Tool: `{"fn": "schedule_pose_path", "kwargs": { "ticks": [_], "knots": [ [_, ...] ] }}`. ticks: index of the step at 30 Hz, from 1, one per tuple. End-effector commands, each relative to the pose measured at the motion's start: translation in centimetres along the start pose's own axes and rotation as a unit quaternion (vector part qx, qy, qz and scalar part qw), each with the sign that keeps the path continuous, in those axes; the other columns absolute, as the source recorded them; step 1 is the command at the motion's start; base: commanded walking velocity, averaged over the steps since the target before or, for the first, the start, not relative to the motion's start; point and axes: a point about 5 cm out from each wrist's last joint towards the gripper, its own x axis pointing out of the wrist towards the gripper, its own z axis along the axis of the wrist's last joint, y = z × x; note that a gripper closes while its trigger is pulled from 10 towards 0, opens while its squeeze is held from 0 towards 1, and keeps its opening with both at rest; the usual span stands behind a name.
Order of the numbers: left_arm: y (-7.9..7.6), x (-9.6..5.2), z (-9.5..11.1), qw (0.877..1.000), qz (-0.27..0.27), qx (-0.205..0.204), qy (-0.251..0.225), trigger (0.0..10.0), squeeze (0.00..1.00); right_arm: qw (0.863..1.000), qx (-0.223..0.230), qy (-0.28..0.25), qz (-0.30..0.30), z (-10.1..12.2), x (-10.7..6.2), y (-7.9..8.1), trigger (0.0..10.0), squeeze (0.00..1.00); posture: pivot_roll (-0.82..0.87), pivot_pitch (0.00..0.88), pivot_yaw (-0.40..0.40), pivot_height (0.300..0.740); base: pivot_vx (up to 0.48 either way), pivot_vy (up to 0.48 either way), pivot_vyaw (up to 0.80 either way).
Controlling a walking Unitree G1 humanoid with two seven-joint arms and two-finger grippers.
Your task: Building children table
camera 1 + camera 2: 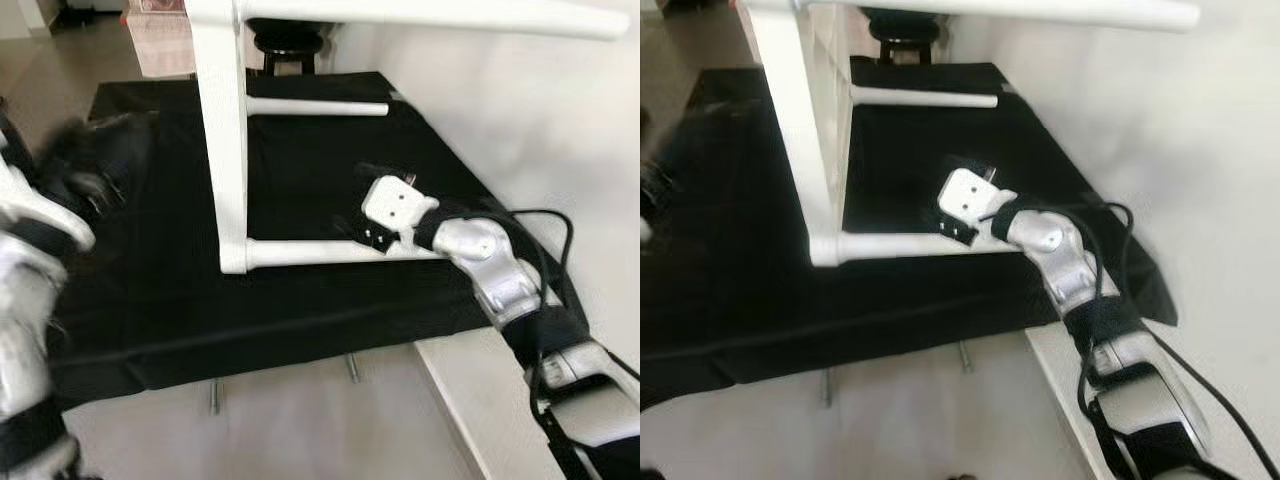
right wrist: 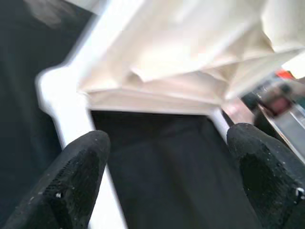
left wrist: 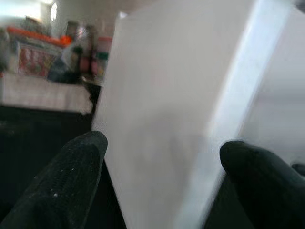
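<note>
I'm moving both grippers near the white table frame (image 1: 222,150), tipped on its side on the black cloth (image 1: 300,300). Right gripper (image 1: 372,232) is hovering spread by the lower leg (image 1: 310,253); left gripper (image 3: 157,171) is in the air, clear of the panel, fingers apart. Closing square, fast.

The table frame (image 1: 222,150) looks smooth, white-painted and faintly glossy, lying on a matt black cloth (image 1: 300,300).

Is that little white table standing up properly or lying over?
Tipped over: the white table lies on the black cloth, legs running sideways.
</note>
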Motion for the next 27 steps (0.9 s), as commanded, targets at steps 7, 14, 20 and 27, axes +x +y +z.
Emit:
{"fn": "schedule_pose_path", "kwargs": {
  "ticks": [7,14,20,27],
  "knots": [
    [-5.0,-3.0,-6.3,0.992,0.028,-0.102,0.063,10.0,0.00,0.982,0.044,-0.089,0.160,4.0,-2.9,1.5,10.0,0.00,-0.05,0.028,-0.084,0.740,0.000,0.000,0.00],
    [-6.8,-3.2,-7.4,0.986,0.032,-0.139,0.082,10.0,0.00,0.980,0.041,-0.136,0.135,6.1,-3.1,0.2,10.0,0.00,-0.04,0.014,-0.089,0.740,0.000,0.000,0.00],
    [-8.3,-3.5,-8.4,0.984,0.002,-0.139,0.112,10.0,0.00,0.983,0.035,-0.146,0.107,6.5,-2.8,-0.1,10.0,0.00,-0.05,0.010,-0.090,0.740,0.000,0.000,0.00],
    [-8.5,-4.3,-9.3,0.984,0.030,-0.117,0.134,10.0,0.00,0.992,-0.001,-0.090,-0.093,4.7,-1.1,0.9,10.0,0.00,-0.05,0.012,-0.089,0.740,0.000,0.000,0.00]
  ]
}}
